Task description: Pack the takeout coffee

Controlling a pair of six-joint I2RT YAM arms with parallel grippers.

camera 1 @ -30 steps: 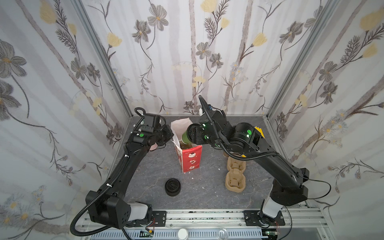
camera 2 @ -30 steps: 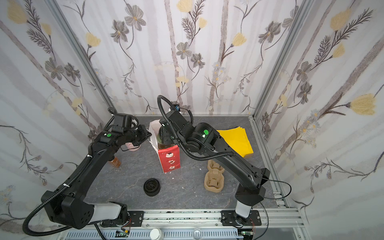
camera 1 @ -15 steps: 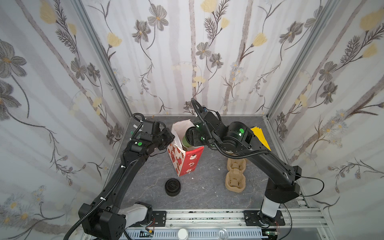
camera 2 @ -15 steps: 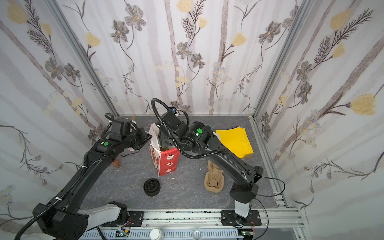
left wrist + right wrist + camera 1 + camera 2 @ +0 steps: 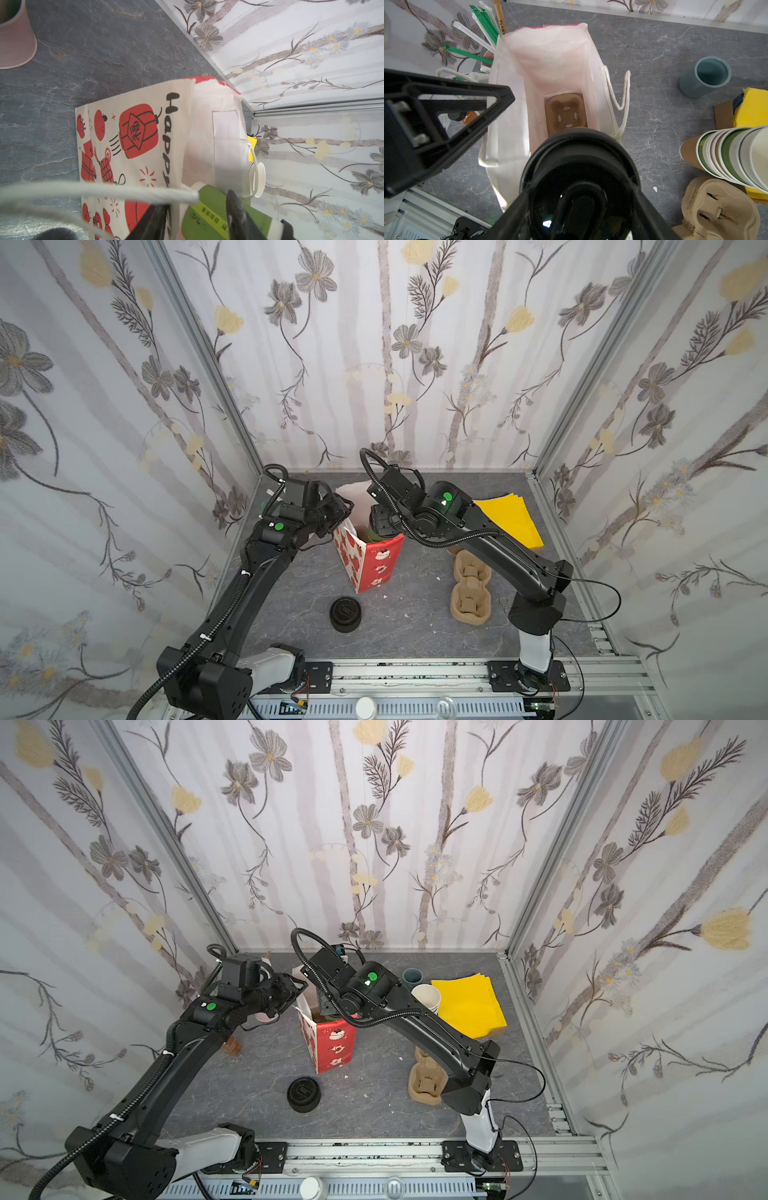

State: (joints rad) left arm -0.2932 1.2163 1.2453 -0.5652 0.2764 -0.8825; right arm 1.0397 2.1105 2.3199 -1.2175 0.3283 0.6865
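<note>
Takeout coffee is clamped by right gripper, bag mouth directly below; left gripper is seen partly open, bag rim between jaws.

Upright black-lidded coffee cup above bag

Bag: table centre.
Coffee cup: in bag mouth.
Lid stack: before bag.
Carriers: right of bag.
</note>
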